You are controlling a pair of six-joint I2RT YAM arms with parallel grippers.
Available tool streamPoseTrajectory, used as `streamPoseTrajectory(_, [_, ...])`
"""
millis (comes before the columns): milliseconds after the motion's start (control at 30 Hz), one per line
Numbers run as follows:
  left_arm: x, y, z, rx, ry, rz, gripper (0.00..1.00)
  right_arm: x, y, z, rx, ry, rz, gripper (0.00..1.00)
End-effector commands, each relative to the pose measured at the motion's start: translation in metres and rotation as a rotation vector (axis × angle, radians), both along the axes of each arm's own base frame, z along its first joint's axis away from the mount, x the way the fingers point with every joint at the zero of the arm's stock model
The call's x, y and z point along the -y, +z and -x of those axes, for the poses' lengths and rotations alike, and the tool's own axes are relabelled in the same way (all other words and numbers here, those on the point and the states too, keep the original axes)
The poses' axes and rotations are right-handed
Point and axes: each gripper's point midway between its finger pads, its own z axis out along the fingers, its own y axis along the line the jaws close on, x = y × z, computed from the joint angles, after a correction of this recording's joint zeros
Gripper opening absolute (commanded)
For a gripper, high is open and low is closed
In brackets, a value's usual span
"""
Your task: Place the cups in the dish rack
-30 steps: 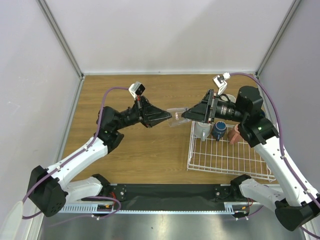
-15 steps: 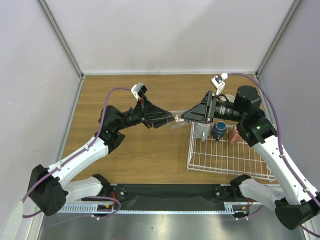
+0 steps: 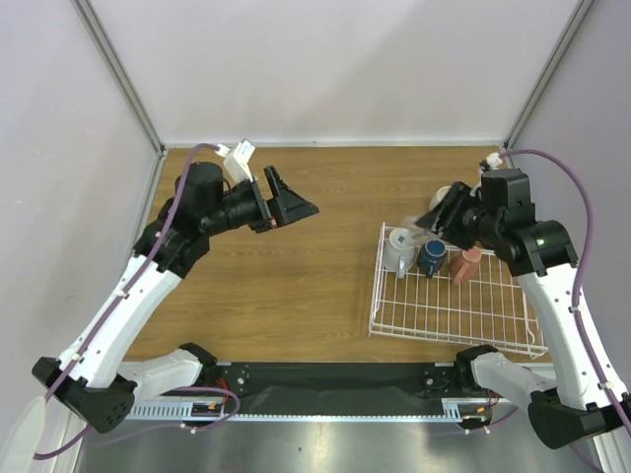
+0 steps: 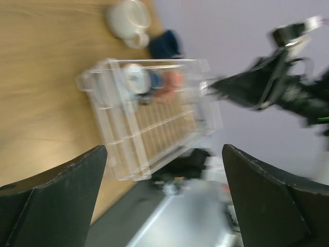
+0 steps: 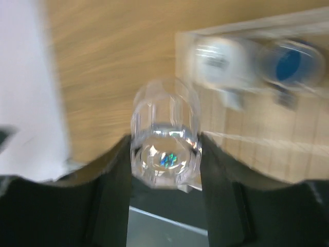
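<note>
The small clear glass (image 5: pixel 164 134) sits base-first between my right gripper's (image 5: pixel 164 141) fingers, which are shut on it. In the top view that gripper (image 3: pixel 431 219) hovers over the far left corner of the white wire dish rack (image 3: pixel 446 315). Along the rack's far side stand a pale mug (image 3: pixel 399 246), a dark blue cup (image 3: pixel 431 256) and a reddish-pink cup (image 3: pixel 466 264). My left gripper (image 3: pixel 296 192) is open and empty, high over the table's left half, facing the rack (image 4: pixel 121 136).
Outside the rack, past its far side, a cream-white mug (image 4: pixel 128 18) and another dark blue cup (image 4: pixel 165 43) stand on the wooden table (image 3: pixel 296 286). Grey walls close in the back and both sides. The arm bases sit at the near edge.
The glass passed from my left gripper to my right. The left one opened wide and drew back left. The right one carried the glass right, to the rack.
</note>
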Motion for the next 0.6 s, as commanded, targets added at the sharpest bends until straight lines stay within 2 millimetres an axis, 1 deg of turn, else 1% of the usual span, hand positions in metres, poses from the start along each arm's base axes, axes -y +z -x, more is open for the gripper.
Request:
streamPoseTrajectory(0, [-0.047,-0.055,0.003,0.037,0.031,-0.399,1.00,0.100,-0.030,0.013,-0.131,-0.370,0.377,0.00])
streamPoseTrajectory(33, [-0.051,-0.056,0.002,0.047,0.040,-0.424,1.00,0.112,-0.031,0.022,-0.162,-0.404,0.413,0.00])
streamPoseTrajectory(67, [-0.052,-0.058,0.002,0.054,0.033,-0.434,1.00,0.122,-0.030,0.026,-0.171,-0.445,0.439,0.00])
streamPoseTrajectory(100, [-0.054,-0.060,0.002,0.079,0.020,-0.454,1.00,0.141,-0.027,0.031,-0.170,-0.525,0.501,0.00])
streamPoseTrajectory(133, [-0.057,-0.065,0.002,0.078,0.019,-0.477,1.00,0.156,-0.028,0.042,-0.201,-0.571,0.540,0.00])
streamPoseTrajectory(200, [-0.066,-0.071,-0.001,0.095,0.019,-0.548,1.00,0.176,-0.023,0.052,-0.203,-0.638,0.602,0.00])
streamPoseTrajectory(233, [-0.069,-0.071,-0.002,0.108,0.012,-0.568,1.00,0.192,-0.022,0.061,-0.220,-0.697,0.645,0.00])
streamPoseTrajectory(267, [-0.072,-0.070,-0.002,0.131,0.005,-0.585,1.00,0.200,-0.022,0.065,-0.223,-0.698,0.677,0.00])
streamPoseTrajectory(300, [-0.078,-0.070,-0.006,0.172,0.010,-0.629,1.00,0.207,-0.029,0.068,-0.249,-0.705,0.706,0.00])
streamPoseTrajectory(333, [-0.083,-0.070,-0.008,0.190,0.026,-0.651,1.00,0.213,-0.031,0.067,-0.246,-0.723,0.721,0.00])
streamPoseTrajectory(367, [-0.087,-0.071,-0.011,0.198,0.040,-0.673,1.00,0.225,-0.036,0.070,-0.281,-0.770,0.715,0.00])
streamPoseTrajectory(400, [-0.090,-0.072,-0.012,0.208,0.042,-0.693,1.00,0.228,-0.048,0.071,-0.322,-0.748,0.725,0.00])
streamPoseTrajectory(433, [-0.090,-0.071,-0.010,0.215,0.027,-0.699,1.00,0.228,-0.052,0.063,-0.314,-0.750,0.675,0.00])
streamPoseTrajectory(500, [-0.093,-0.071,-0.006,0.245,0.015,-0.709,1.00,0.240,-0.066,0.059,-0.346,-0.766,0.646,0.00])
streamPoseTrajectory(533, [-0.095,-0.068,-0.002,0.261,0.021,-0.704,1.00,0.243,-0.069,0.053,-0.343,-0.779,0.626,0.00])
streamPoseTrajectory(567, [-0.096,-0.073,-0.001,0.260,0.014,-0.712,1.00,0.241,-0.075,0.047,-0.361,-0.763,0.595,0.00])
